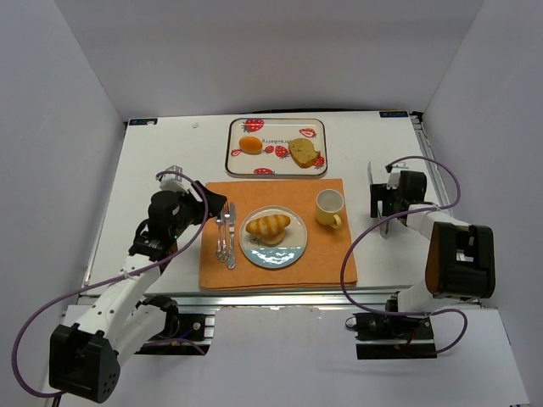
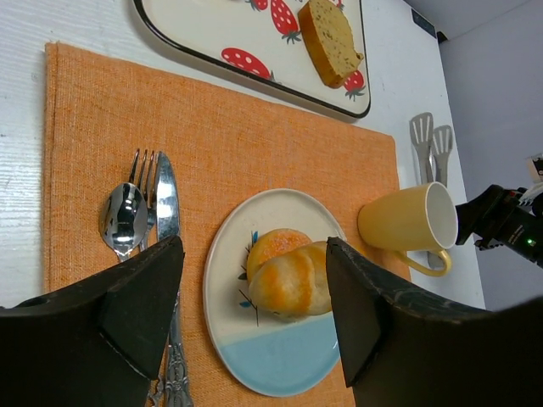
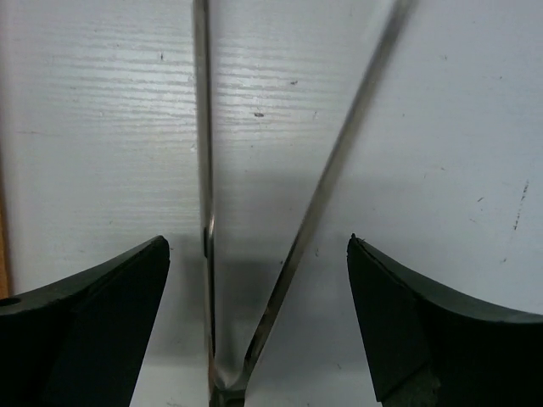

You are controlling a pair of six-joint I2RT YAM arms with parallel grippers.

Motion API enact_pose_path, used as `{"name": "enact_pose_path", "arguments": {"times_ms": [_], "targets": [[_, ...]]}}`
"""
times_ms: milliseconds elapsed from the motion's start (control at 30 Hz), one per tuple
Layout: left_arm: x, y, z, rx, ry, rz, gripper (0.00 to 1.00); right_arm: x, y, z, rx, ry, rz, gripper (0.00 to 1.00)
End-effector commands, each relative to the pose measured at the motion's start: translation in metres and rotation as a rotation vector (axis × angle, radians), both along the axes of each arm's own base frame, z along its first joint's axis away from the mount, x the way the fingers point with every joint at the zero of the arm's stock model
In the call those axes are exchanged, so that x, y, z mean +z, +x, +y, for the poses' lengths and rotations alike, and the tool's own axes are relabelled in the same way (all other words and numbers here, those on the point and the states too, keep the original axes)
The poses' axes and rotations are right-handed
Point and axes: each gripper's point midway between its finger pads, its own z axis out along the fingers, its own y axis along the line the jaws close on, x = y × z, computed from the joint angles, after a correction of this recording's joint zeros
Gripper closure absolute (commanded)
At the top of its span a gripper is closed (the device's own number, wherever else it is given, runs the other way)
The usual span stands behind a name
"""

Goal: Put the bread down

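Note:
A golden bread roll (image 1: 269, 225) lies on a white and blue plate (image 1: 284, 252) on the orange placemat (image 1: 263, 275). In the left wrist view the roll (image 2: 299, 280) rests against a round orange bun (image 2: 273, 247) on the plate (image 2: 280, 360). My left gripper (image 1: 215, 204) is open and empty, just left of the plate and over the cutlery; the left wrist view shows the gripper (image 2: 254, 246) with its jaws wide apart. My right gripper (image 1: 379, 203) is open, low over metal tongs (image 3: 280, 254) that lie on the table between its jaws.
A strawberry-print tray (image 1: 276, 169) at the back holds an orange bun (image 1: 250, 144) and a bread slice (image 1: 304, 153). A spoon, fork and knife (image 1: 226, 236) lie left of the plate. A yellow cup (image 1: 330, 207) stands right of it.

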Motion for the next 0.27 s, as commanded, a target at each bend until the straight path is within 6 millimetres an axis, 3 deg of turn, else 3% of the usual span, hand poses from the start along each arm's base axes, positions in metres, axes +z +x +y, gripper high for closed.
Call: {"name": "enact_pose_path", "arguments": {"times_ms": [0,33,233], "targets": [[0.001,-0.005,-0.001,-0.01,-0.018,-0.006,0.23,0.025,0.005,-0.004,0.015,-0.022,-0.029,0.11],[0.001,-0.005,-0.001,-0.01,-0.018,-0.004,0.22,0.029,0.003,-0.01,-0.006,-0.049,-0.016,0.11],[0.003,-0.008,-0.007,-0.049,-0.026,-0.019,0.21,0.104,0.031,-0.019,0.006,-0.129,-0.181,0.1]]}}
